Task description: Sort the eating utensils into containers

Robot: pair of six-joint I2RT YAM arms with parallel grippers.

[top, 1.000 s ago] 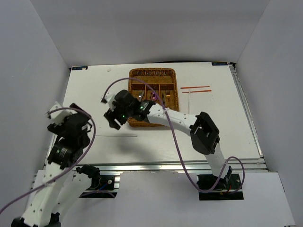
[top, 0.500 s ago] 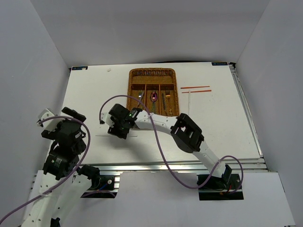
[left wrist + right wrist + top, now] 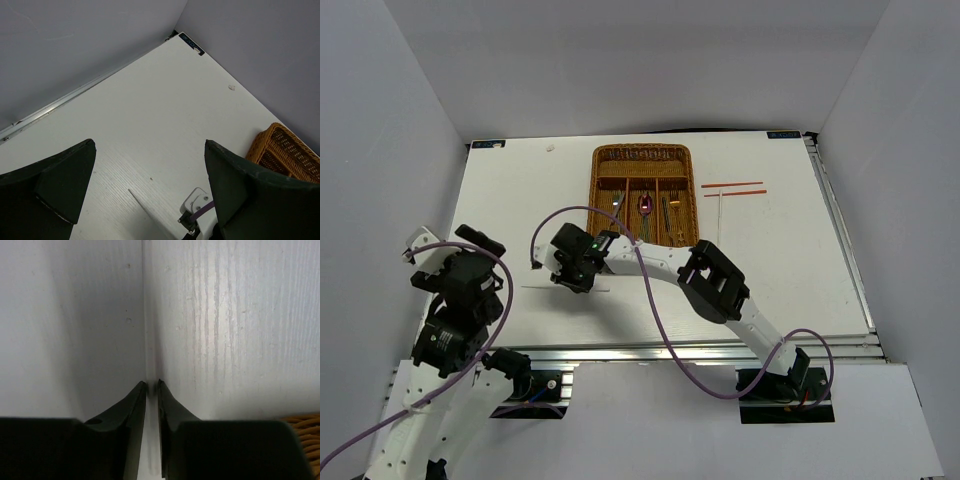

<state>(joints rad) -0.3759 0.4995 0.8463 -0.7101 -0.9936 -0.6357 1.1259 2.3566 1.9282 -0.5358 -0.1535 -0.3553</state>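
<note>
Concealment, top view: the right gripper (image 3: 572, 276) sits low over the white table (image 3: 520, 200). Its tips are hidden under its own black body, so the jaw gap cannot be read from above.
Chopstick, top view: a thin silver chopstick (image 3: 536, 287) lies flat near the front left of the table, close to the tray. Its middle is covered by the right gripper, and a short end shows on each side.
Tray, top view: the rectangular brown woven wicker cutlery tray (image 3: 596, 195) stands at the far middle. An iridescent purple spoon (image 3: 645, 203) lies in one long slot, and the cutlery beside it is too small to name. Two thin red chopsticks (image 3: 732, 185) lie on the table to its right.
Left gripper, left wrist view: the left gripper (image 3: 149, 145) has dark fingers cut off by the frame's lower edge. They are spread wide and released, with nothing held between them.
Chopstick, left wrist view: one end shows low in frame, down on the table and untouched by these fingers. A corner of the tray is cropped at the right edge.
Jaws, right wrist view: the finger bases are cut off. The jaws are drawn almost together, clenched on the silver chopstick.
Chopstick, right wrist view: it runs straight from between the tips to the top edge. A sliver of the tray shows at the bottom right.
</note>
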